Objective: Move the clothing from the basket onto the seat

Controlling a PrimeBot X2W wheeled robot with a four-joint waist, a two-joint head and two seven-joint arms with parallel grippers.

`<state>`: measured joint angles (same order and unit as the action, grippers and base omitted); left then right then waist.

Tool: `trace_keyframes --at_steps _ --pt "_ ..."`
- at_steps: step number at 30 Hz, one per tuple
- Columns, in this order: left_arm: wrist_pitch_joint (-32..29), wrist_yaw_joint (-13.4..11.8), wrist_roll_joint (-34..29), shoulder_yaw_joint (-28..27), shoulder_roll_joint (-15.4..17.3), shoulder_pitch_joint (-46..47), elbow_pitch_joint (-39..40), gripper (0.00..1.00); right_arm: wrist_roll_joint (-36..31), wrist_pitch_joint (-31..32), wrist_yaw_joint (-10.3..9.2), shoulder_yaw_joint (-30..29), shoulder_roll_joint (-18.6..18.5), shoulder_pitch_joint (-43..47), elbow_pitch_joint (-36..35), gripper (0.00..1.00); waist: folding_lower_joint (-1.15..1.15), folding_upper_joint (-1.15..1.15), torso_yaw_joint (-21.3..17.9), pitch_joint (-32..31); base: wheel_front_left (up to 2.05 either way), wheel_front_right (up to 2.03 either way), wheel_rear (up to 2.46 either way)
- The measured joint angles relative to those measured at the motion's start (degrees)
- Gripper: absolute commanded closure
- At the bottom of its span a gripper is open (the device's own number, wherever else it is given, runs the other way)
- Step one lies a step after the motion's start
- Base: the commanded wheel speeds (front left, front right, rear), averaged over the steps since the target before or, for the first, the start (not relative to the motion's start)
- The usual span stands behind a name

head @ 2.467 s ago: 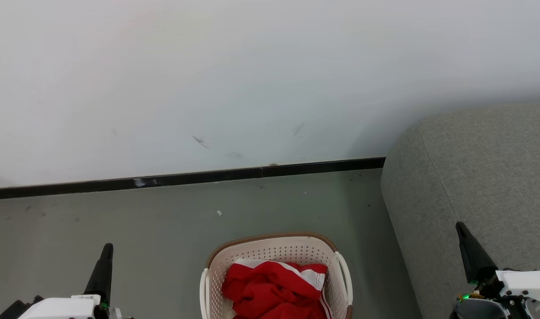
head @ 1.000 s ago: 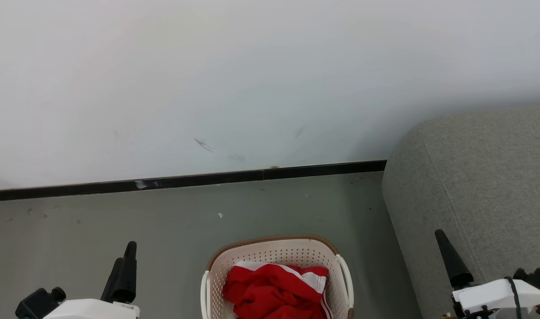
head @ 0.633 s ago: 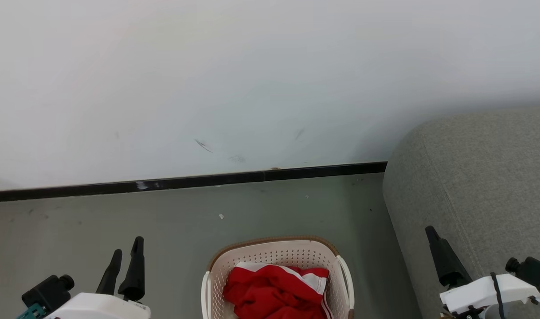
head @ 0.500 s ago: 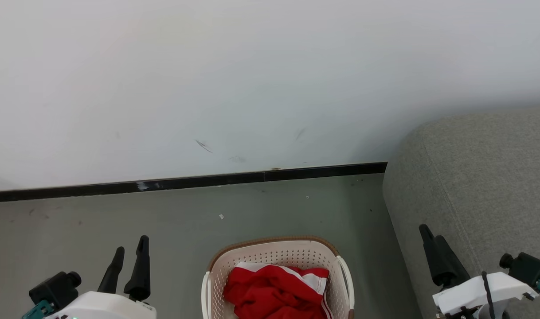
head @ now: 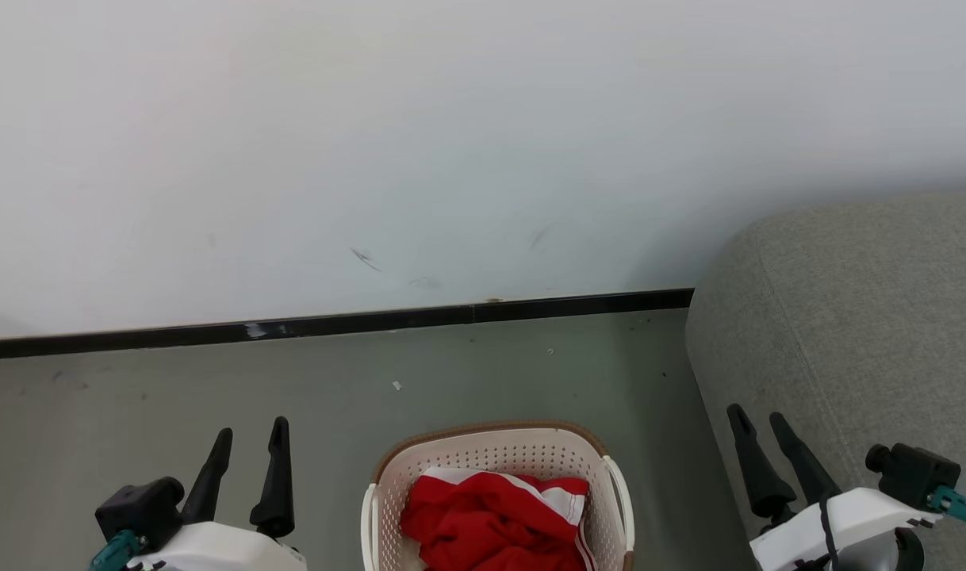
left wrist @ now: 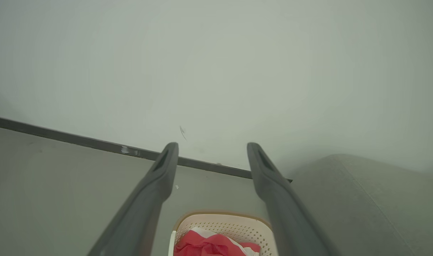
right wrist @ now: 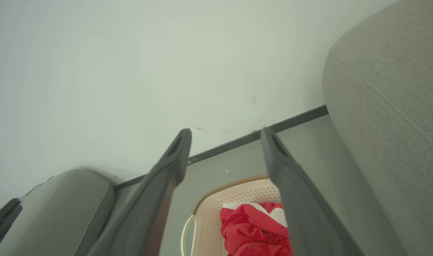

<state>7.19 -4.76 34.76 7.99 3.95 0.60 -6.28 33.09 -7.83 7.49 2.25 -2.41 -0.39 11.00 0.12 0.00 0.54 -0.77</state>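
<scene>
The cream perforated basket [head: 483, 434] with a brown rim stands on the floor at the bottom centre, and crumpled red clothing [head: 491, 523] with white trim lies in it. The grey sofa seat [head: 848, 317] rises just right of the basket. My left gripper [head: 253, 428] hangs open to the basket's left, above the floor. My right gripper [head: 755, 414] is open in front of the sofa's left part. The left wrist view looks past the left gripper [left wrist: 212, 145] down onto the basket [left wrist: 202, 217] and the clothing [left wrist: 206, 247]. The right gripper [right wrist: 226, 131] frames the clothing [right wrist: 252, 227].
A white wall [head: 451, 143] with a black skirting strip [head: 332, 323] stands behind the basket. Grey-green floor [head: 213, 381] spreads to the left. In the right wrist view another grey upholstered piece [right wrist: 60, 206] sits at the lower left.
Both arms have moved inward toward the basket and rolled at the wrist, so each gripper now shows two spread fingers instead of one. The basket and clothing have not moved.
</scene>
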Motion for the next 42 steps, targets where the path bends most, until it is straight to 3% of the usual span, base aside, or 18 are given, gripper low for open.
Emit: trace_keyframes --at_steps 34,42 --pt "7.2 -7.0 -27.8 4.0 0.4 -0.5 2.7 0.0 -30.7 -6.4 0.0 2.5 0.0 0.0 -3.7 0.0 -0.09 0.0 0.2 0.7 0.0 0.0 0.0" --pt "7.3 -7.2 -27.1 3.9 0.2 -1.3 1.4 0.0 -31.3 -6.4 0.01 2.6 0.0 0.0 -4.0 0.0 -0.09 0.0 0.1 0.7 0.0 0.0 0.0"
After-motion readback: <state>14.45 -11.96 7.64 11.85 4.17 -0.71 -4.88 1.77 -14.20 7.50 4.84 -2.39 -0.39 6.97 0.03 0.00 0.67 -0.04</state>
